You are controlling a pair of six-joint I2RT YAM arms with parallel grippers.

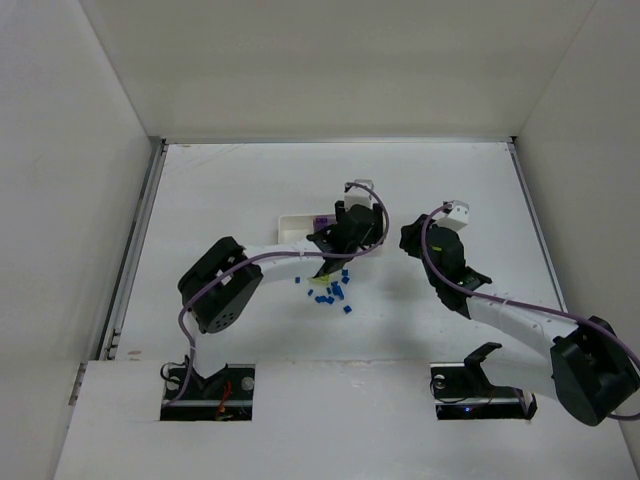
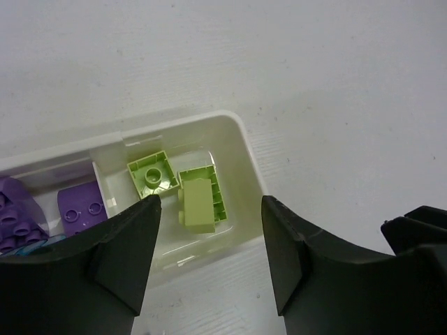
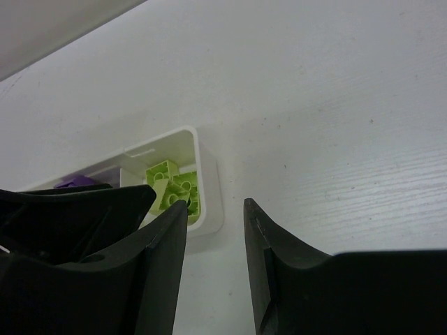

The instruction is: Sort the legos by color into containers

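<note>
The table [image 2: 328, 77] is white board with a faint grain in it, matt and lightly scuffed; the tray [image 2: 239, 136] is smooth white plastic with a soft sheen, its walls slightly see-through; the lime-green bricks [image 2: 199, 202] are glossy moulded plastic, and the purple blocks [image 2: 80, 206] shine the same way; the fingers [image 2: 122, 255] of the left gripper [image 2: 209, 208] are dull black plastic, as are the right gripper [image 3: 214, 206] fingers [image 3: 293, 279]; the blue pieces [image 1: 330, 292] are too small to judge.
</note>
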